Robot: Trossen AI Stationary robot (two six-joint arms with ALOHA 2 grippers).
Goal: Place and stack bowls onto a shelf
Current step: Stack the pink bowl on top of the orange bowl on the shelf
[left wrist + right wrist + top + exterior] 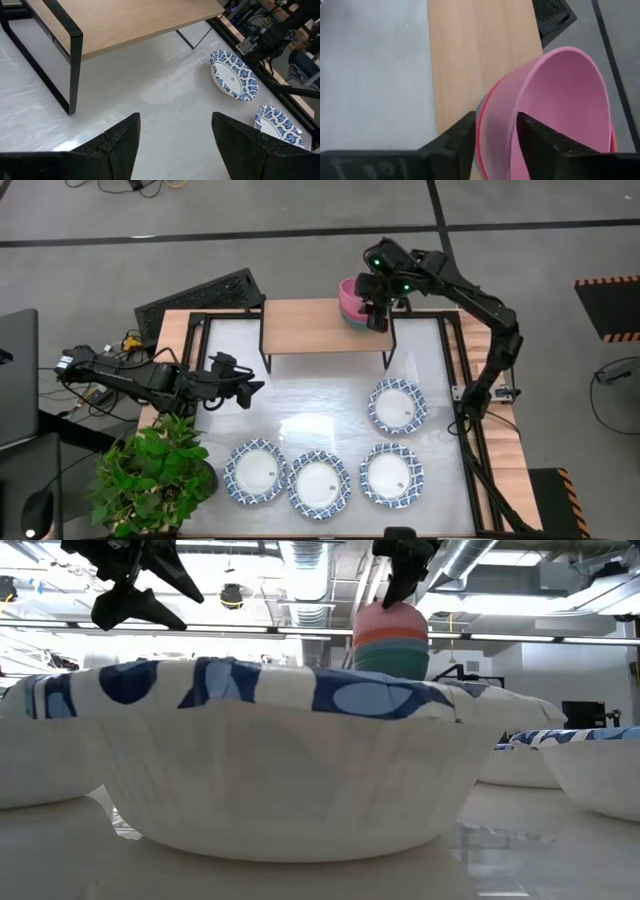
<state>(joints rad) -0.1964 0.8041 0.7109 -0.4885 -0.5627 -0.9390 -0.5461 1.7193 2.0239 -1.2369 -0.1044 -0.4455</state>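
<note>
A plain pink bowl point(349, 298) sits nested in a red bowl, above blue and green ones, over the far right corner of the shelf point(310, 328), a wooden board on thin black legs. My right gripper point(376, 315) is at the pink bowl's rim, open around it. The stack's bottom is hidden in the low view by a near patterned bowl point(280, 760). Four white bowls with blue patterned rims lie on the table: one point(397, 405) to the right and three in a near row point(255, 472) point(318, 483) point(391, 475). My left gripper point(250, 385) hovers open left of centre, touching nothing. My right gripper point(495, 132) is open around the pink bowl's rim point(496, 117), with one finger point(536, 137) inside the bowl and the other point(462, 137) outside. The fingers come from above, pointing down. The bowl sits nested in the red bowl point(479, 107). Whether the stack rests on the shelf I cannot tell.
A potted plant point(150, 475) stands at the table's near left corner, close to the left arm. A black mat point(200, 295) lies beyond the far left corner. Bare tabletop point(165, 85) lies between the shelf and the row of bowls. The shelf's left part is bare.
</note>
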